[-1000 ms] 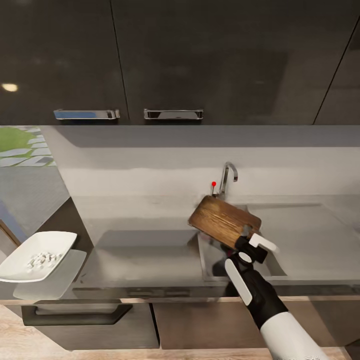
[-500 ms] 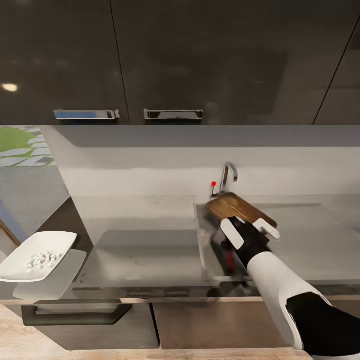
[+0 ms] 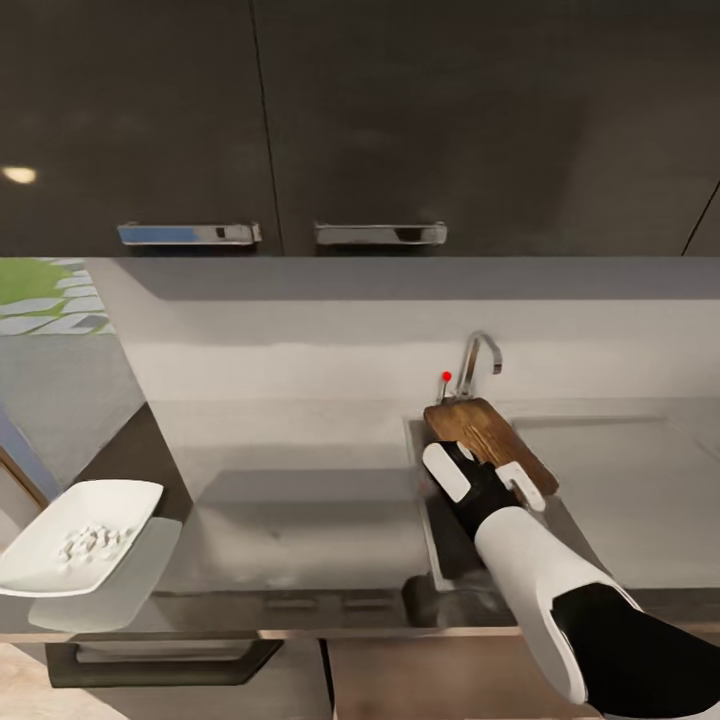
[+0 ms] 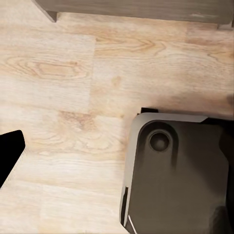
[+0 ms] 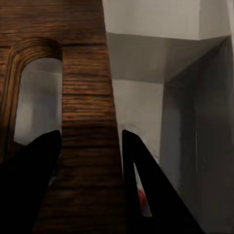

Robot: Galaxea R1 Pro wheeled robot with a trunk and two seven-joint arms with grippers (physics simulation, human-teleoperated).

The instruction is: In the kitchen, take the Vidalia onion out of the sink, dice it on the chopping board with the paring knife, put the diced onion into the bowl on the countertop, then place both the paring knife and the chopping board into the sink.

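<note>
Chopping board (image 3: 487,437): clamped between the closed-down fingers of the right gripper (image 3: 487,483), tilted over the sink (image 3: 425,500) basin, below the tap (image 3: 478,362). Left gripper: state cannot be told.

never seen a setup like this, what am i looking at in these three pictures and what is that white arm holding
This is a simulated kitchen with a two-armed wheeled robot. The big picture comes from a camera on the robot's head, looking down at a grey countertop with a sink and a tap under dark cabinets. The white and black arm is its right arm. Its right tool is shut on the chopping board, a brown wooden board held tilted over the sink basin. At the far left sits a white bowl with pale diced pieces in it.

The other two pictures come from small cameras near each tool. The right wrist view shows the board's handle strip between two dark fingers, with the sink wall behind. The left wrist view looks down at a wooden floor and the robot's dark base.
</note>
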